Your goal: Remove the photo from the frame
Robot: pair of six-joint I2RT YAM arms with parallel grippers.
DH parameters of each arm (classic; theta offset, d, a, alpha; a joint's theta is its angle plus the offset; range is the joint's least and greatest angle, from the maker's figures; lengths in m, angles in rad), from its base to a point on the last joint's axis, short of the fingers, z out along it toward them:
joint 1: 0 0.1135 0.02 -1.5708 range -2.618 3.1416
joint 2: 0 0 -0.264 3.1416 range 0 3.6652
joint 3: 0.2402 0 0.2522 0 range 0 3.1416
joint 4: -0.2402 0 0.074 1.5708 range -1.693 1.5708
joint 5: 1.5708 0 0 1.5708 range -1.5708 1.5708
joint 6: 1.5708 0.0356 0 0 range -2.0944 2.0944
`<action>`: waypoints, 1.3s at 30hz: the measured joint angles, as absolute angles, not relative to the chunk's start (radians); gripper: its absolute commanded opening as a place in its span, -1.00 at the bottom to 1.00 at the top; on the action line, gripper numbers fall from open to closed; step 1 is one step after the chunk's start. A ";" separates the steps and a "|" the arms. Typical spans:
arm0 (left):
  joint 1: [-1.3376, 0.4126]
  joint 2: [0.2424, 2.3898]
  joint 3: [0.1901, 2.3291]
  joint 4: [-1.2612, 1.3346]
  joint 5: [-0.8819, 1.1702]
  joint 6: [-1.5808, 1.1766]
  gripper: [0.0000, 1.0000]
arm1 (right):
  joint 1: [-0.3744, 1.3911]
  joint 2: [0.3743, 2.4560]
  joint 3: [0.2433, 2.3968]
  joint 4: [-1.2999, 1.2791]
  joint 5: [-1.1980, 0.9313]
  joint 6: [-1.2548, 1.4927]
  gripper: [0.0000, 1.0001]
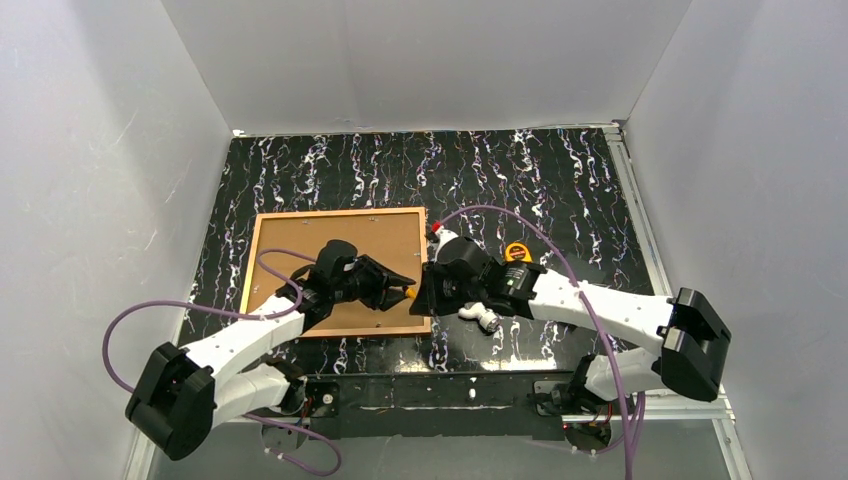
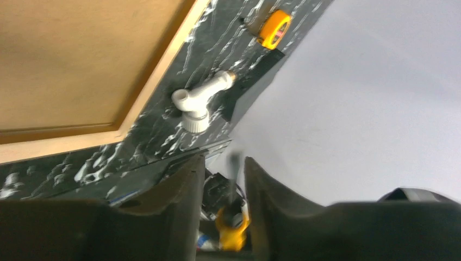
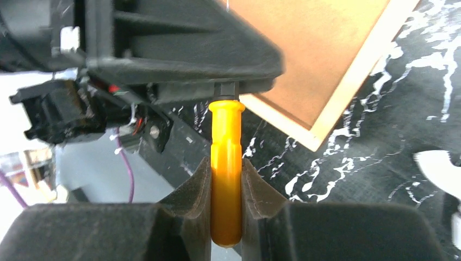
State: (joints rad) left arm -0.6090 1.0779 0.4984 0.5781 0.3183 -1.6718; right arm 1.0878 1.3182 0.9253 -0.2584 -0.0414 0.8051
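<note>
A yellow plastic tool handle (image 3: 226, 136) was pinched by the right gripper (image 3: 225, 166). Closure of the blurred left gripper (image 2: 224, 160) could not be told.

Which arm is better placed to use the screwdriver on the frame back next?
Right, likely: the right end effector clamps the screwdriver handle, shaft aimed at the frame. The left end effector only straddles the shaft; grip unclear.

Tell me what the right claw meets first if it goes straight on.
Probably the left claw, directly ahead: the yellow screwdriver held by the right claw reaches into it.
</note>
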 measured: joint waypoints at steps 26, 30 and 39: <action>-0.446 1.023 0.561 -0.031 0.107 -0.690 -1.00 | 1.074 1.714 1.262 -0.559 0.348 0.858 -0.97; -0.442 1.045 0.527 0.008 0.109 -0.687 -1.00 | 1.074 1.729 1.262 -0.569 0.350 0.857 -0.97; -0.440 1.044 0.498 0.043 0.089 -0.700 -1.00 | 1.074 1.733 1.259 -0.546 0.344 0.843 -0.97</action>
